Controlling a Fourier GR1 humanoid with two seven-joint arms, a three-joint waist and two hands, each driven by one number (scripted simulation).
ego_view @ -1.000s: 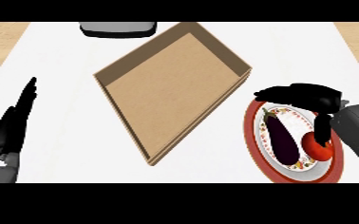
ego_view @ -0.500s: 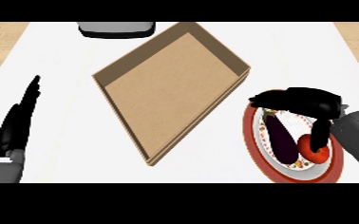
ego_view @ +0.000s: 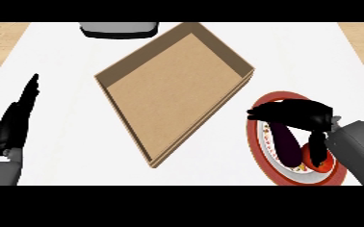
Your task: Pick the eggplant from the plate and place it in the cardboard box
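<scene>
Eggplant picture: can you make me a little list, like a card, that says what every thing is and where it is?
eggplant: dark purple, lying on the plate
plate: red rim, at the counter's right
red thing: round, on the plate beside the eggplant
cardboard box: open, nothing inside, middle of the counter
right hand: over the plate, fingers stretched out above the eggplant's far end; a grip cannot be told
left hand: open, resting at the left edge, fingers up
grey thing: at the far edge, cut off
</scene>
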